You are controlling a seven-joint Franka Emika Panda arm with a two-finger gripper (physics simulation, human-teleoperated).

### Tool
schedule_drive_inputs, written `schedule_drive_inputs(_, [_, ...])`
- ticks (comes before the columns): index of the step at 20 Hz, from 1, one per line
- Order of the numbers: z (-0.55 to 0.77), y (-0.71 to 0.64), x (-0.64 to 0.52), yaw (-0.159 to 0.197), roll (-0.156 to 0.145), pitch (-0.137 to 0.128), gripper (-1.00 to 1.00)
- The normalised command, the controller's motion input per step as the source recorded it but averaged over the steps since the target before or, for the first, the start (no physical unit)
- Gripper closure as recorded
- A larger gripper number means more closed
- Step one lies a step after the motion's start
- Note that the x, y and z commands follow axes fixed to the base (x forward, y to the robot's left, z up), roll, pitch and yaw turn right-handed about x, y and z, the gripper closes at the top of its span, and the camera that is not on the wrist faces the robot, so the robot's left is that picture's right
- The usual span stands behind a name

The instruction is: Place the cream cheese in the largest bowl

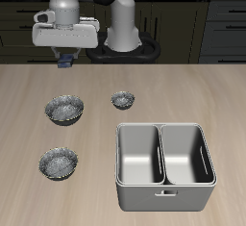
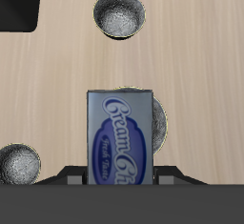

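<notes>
- Cream cheese (image 2: 122, 137) is a flat rectangular box, pale grey-blue with a dark blue oval patch bearing pale script lettering; it hangs pinched in the gripper (image 1: 65, 62), raised above the table's back part.
- Exterior view: only a small dark-blue bit shows under the white gripper body, so the box's shape and label cannot be read there.
- Wrist view: the box face fills the middle, with the dark finger pads pressed on its near end; a speckled rim peeks out from behind the box, mostly hidden by it.
- Largest bowl (image 1: 65, 109) is round, speckled grey-white inside and dark outside, sitting on the pale wood-grain table (image 1: 29, 191) just forward of the gripper.
- A slightly smaller speckled bowl (image 1: 59, 163) lies nearer the front edge; a tiny speckled bowl (image 1: 122, 99) sits toward the middle.
- A grey metal bin (image 1: 164, 165) with two compartments stands well apart from the bowls.
</notes>
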Motion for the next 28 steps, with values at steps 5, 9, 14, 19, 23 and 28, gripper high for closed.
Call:
schedule_drive_inputs(5, [-0.07, -0.27, 0.30, 0.002, 0.057, 0.033, 1.00])
schedule_drive_inputs(9, [-0.06, -0.38, 0.26, 0.019, -0.022, 0.019, 1.00])
schedule_drive_inputs(14, [-0.14, -0.10, 0.19, 0.047, 0.003, 0.022, 1.00])
schedule_drive_inputs(19, [-0.26, 0.02, 0.16, -0.009, -0.001, 0.043, 1.00])
schedule_drive_inputs(23, [-0.13, 0.04, 0.10, -0.017, -0.008, 0.000, 1.00])
schedule_drive_inputs(28, [-0.33, 0.06, 0.07, 0.006, -0.002, 0.026, 1.00])
